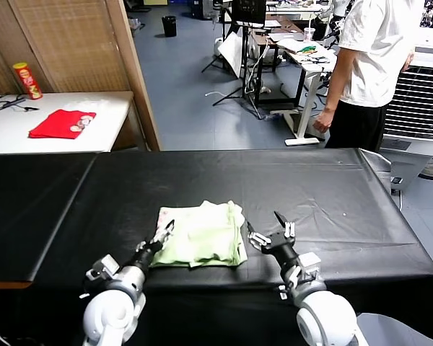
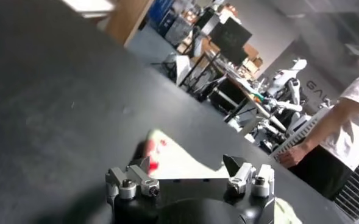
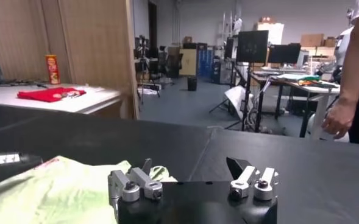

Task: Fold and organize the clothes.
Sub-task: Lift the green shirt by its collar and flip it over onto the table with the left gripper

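One pale mint-green T-shirt (image 1: pixel 202 236) lies folded into a compact bundle on the black table (image 1: pixel 332 194), near the middle of its front edge. Left gripper (image 1: pixel 163 235) sits at the bundle's left edge, its jaws spread over the fabric there without visibly pinching it. Right gripper (image 1: pixel 271 231) hovers just beside the bundle's right edge, apart from the cloth, jaws spread wide. Beyond the far left corner, a red cloth (image 1: pixel 62 123) rests on a white side table (image 1: pixel 108 108).
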Robot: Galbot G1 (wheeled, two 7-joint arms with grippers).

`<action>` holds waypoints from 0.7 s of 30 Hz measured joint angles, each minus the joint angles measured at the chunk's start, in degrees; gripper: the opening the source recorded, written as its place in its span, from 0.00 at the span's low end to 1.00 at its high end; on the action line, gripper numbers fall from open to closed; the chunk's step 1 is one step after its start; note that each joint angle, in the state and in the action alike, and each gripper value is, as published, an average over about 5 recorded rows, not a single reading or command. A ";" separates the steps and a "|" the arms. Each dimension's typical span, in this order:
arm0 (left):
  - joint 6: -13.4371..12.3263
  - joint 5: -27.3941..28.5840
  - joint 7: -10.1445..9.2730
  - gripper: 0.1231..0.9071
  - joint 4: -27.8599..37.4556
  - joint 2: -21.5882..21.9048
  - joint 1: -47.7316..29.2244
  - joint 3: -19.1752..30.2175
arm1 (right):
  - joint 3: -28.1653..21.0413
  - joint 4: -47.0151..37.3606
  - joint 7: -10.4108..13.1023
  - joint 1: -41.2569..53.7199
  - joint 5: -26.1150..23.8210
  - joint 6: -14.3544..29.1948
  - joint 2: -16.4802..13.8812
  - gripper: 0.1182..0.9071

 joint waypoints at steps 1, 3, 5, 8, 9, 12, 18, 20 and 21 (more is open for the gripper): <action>-0.12 -0.04 0.00 0.77 0.20 -0.02 0.10 -0.10 | -0.01 0.02 -0.03 0.01 0.00 0.00 0.01 0.86; -0.24 -0.19 0.01 0.63 0.51 -0.02 0.31 -0.33 | -0.06 0.03 -0.08 0.03 0.00 0.00 0.06 0.86; -0.27 -0.48 0.02 0.50 0.75 -0.04 0.50 -0.50 | -0.08 0.03 -0.12 0.05 -0.01 0.00 0.10 0.86; -0.30 -0.80 0.02 0.29 1.19 -0.19 0.59 -0.65 | -0.08 0.02 -0.18 0.07 -0.03 0.01 0.15 0.86; -0.31 -0.82 0.03 0.21 1.34 -0.27 0.57 -0.68 | -0.06 0.02 -0.20 0.06 -0.04 0.02 0.15 0.86; -0.42 -0.61 0.00 0.06 1.64 -0.40 0.46 -0.76 | 0.07 0.02 -0.25 -0.09 -0.13 0.09 0.19 0.86; -0.28 4.32 -0.53 0.04 0.44 0.49 -0.04 -1.62 | 0.98 -0.04 -0.23 -0.49 -1.08 0.19 0.26 0.86; 0.01 7.43 -0.56 0.03 -0.25 1.36 -0.29 -2.21 | 1.29 -0.20 -0.21 -0.52 -1.84 0.19 0.26 0.86; 0.14 9.35 -0.47 0.03 -0.63 2.01 -0.36 -2.51 | 1.40 -0.31 -0.22 -0.54 -2.14 0.20 0.26 0.86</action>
